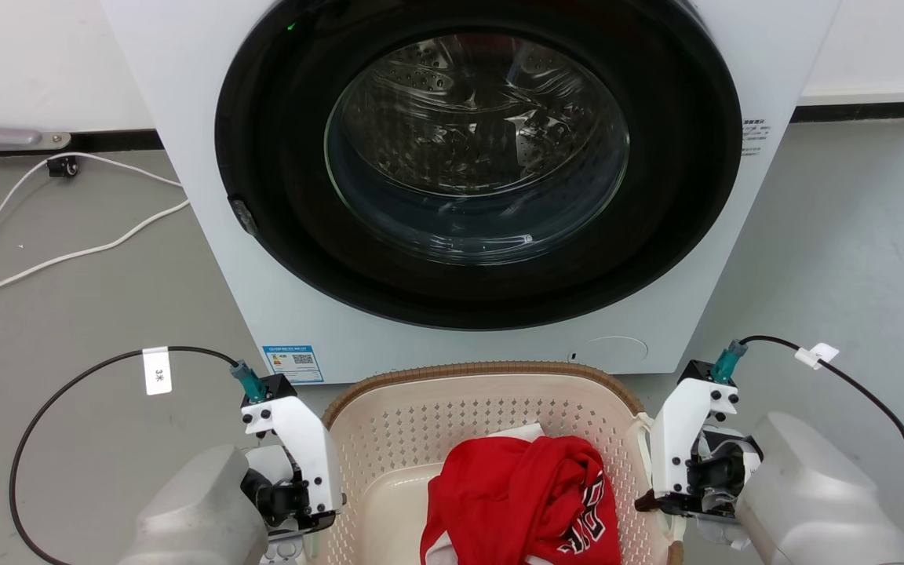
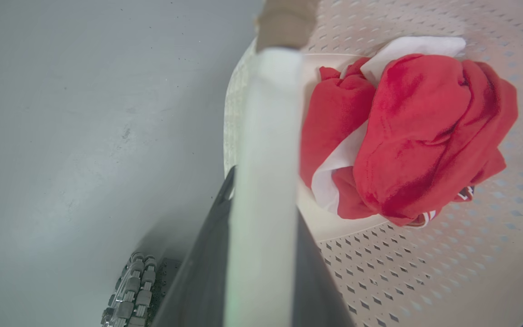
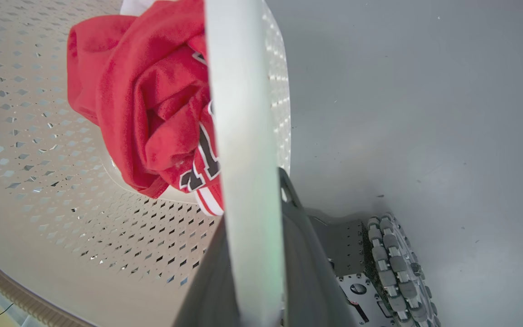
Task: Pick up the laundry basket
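Cream laundry basket [image 1: 491, 377], red shirt [image 1: 530, 486] inside, low and close in front of the washer [image 1: 209, 235], long axis running side to side between both arms. Equally near each: left gripper [image 2: 266, 195] clamped on left handle [image 2: 270, 113], right gripper [image 3: 252, 200] clamped on right handle [image 3: 234, 91]. Probably calls for an even, level lift.

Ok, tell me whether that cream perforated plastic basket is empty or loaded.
Loaded, but far from full: the cream perforated plastic basket holds a crumpled red-and-white garment on its floor, walls bare above it.
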Motion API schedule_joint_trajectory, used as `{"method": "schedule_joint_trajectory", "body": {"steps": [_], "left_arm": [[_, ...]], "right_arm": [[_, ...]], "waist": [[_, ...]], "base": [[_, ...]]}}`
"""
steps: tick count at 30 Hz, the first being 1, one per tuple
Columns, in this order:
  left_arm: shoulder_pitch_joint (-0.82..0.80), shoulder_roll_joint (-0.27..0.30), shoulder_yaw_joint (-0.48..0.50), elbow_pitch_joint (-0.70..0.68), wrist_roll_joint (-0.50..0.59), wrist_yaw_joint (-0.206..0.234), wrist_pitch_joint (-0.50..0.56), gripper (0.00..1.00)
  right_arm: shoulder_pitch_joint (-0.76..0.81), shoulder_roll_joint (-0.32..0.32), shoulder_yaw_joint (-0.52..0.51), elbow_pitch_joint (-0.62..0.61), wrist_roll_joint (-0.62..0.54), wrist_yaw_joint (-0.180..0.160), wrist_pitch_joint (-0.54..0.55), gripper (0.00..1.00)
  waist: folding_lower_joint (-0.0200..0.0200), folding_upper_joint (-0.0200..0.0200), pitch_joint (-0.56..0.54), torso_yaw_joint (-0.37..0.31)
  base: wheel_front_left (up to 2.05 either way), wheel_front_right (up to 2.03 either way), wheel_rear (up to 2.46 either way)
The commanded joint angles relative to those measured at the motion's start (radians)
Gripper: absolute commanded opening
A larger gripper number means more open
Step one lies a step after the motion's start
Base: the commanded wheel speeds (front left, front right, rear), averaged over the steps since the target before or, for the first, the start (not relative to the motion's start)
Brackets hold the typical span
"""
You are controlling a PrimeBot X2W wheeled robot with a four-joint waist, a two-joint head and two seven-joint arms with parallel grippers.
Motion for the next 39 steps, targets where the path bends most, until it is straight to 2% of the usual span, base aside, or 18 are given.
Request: {"method": "schedule_joint_trajectory", "body": {"steps": [1,39], "left_arm": [[-0.015,-0.008,0.002,-0.004,-0.012,-0.01,-0.007,0.0],[-0.005,-0.01,-0.023,-0.004,-0.041,-0.01,-0.016,0.0]], "right_arm": [[0.005,0.01,-0.009,-0.002,0.005,0.008,-0.003,0.0],[0.005,0.016,-0.063,-0.003,-0.051,0.006,-0.029,0.0]], "waist": [[0.0,0.0,0.0,0.0],[0.0,0.0,0.001,-0.003]], "base": [[0.0,0.0,0.0],[0.0,0.0,0.0]]}}
